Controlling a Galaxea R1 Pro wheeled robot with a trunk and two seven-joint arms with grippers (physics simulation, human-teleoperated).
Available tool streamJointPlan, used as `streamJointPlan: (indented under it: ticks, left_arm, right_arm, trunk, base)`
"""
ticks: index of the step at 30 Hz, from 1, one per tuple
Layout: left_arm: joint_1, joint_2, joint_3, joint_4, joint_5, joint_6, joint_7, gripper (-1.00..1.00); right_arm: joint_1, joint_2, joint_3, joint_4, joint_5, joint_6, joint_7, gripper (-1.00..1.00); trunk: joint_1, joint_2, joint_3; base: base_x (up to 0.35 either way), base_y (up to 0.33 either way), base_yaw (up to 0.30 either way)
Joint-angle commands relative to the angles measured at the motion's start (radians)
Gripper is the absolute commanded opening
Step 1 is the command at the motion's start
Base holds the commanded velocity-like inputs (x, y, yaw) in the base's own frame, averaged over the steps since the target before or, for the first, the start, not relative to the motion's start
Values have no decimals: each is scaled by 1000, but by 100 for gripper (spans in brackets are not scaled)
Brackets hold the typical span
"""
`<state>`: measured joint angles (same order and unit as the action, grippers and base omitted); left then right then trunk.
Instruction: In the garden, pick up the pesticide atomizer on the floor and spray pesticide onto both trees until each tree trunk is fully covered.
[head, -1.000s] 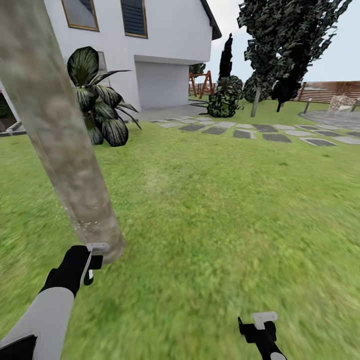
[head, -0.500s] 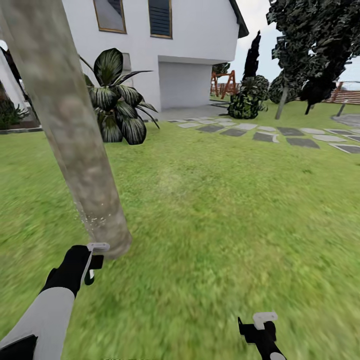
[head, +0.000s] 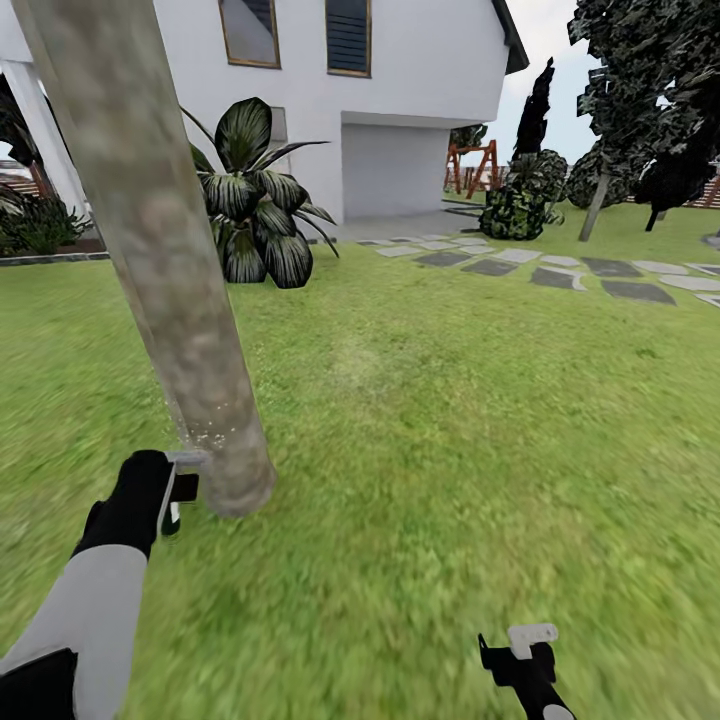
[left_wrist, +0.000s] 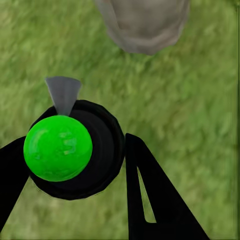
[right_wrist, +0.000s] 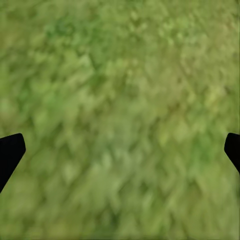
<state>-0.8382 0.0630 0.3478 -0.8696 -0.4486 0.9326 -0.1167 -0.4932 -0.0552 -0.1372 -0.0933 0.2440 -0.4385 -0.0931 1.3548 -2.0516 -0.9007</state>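
Note:
In the garden, a thick mottled grey-beige tree trunk (head: 160, 250) leans up from the lawn at the left of the head view; its base (left_wrist: 145, 25) also shows in the left wrist view. Pale specks dot the bark low down. My left gripper (head: 172, 495) hangs just left of the trunk's foot, shut on the pesticide atomizer (left_wrist: 75, 150), a small dark bottle with a green ball on top. Its grey nozzle (left_wrist: 63, 94) points at the trunk base. My right gripper (head: 520, 648) is open over bare grass (right_wrist: 120, 115) at the lower right.
A white house (head: 420, 90) stands behind, with a broad-leaved dark plant (head: 255, 215) at its wall. Stepping stones (head: 560, 270) run across the lawn at the right, toward black-leaved trees (head: 650, 90) and a bush (head: 520, 200). Open grass lies right of the trunk.
The whole view has swung left, shifting house and trunk rightward in the picture. My left gripper with the atomizer has risen slightly beside the trunk's foot. The right gripper has not moved.

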Motion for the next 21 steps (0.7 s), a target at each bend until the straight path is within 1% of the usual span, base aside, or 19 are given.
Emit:
streamJointPlan:
  ticks: [1,5,9,13,18,21]
  left_arm:
    - [-11,1,2,0,-11,6,-9,-100]
    - [-56,5,1,9,-13,42,-9,-100]
    - [-90,7,0,12,-15,51,-10,-100]
    - [-91,6,0,12,-15,51,-11,-100]
    - [-92,6,-2,12,-16,57,-11,-100]
    - [-91,6,-35,11,-16,62,-11,-100]
  right_arm:
    - [-1,0,-7,1,11,-3,-3,100]
    - [-1,0,-7,1,11,-3,-4,100]
    - [-1,0,-7,1,11,-3,-4,100]
    - [-1,0,-7,1,11,-3,-2,100]
    - [-1,0,-7,1,11,-3,-2,100]
    - [-1,1,-7,1,11,-3,-2,100]
  trunk:
    - [0,0,-1]
    - [0,0,-1]
    - [0,0,-1]
    - [0,0,-1]
    - [0,0,-1]
    - [0,0,-1]
  base:
    - [0,0,0]
    - [0,0,0]
    - [0,0,0]
    - [5,-1,0]
    - [190,-128,0]
    - [155,-222,0]
